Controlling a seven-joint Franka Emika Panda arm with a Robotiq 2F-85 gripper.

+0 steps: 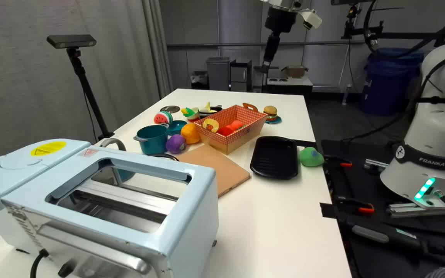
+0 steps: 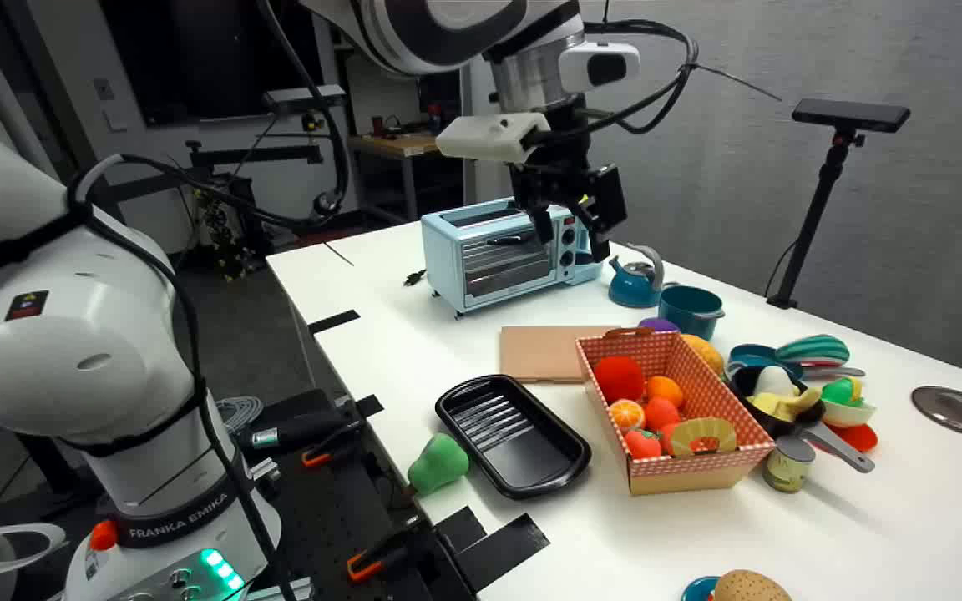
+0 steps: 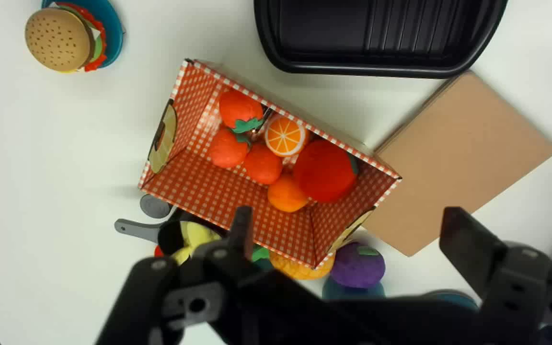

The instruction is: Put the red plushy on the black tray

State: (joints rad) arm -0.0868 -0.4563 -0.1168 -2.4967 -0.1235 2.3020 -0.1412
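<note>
The red plushy (image 3: 325, 171) is the largest red toy in the red checkered basket, at one end among smaller fruit toys. It also shows in both exterior views, inside the basket (image 2: 619, 378) (image 1: 225, 131). The black tray (image 3: 324, 28) lies flat on the table beside the basket; it shows with nothing on it in both exterior views (image 2: 523, 442) (image 1: 274, 157). My gripper (image 3: 348, 215) is open and empty, with its fingers spread wide. In an exterior view the gripper (image 2: 571, 238) hangs high above the table, apart from the basket and the tray.
The basket (image 2: 698, 480) has raised walls. A tan board (image 3: 458, 163) lies against the tray's side. A green toy (image 2: 437, 464) is beside the tray. A purple toy (image 3: 357, 265), a teal pot (image 1: 152, 139), pans and a blue toaster oven (image 2: 489, 250) stand around. A toy burger (image 3: 60, 40) is farther off.
</note>
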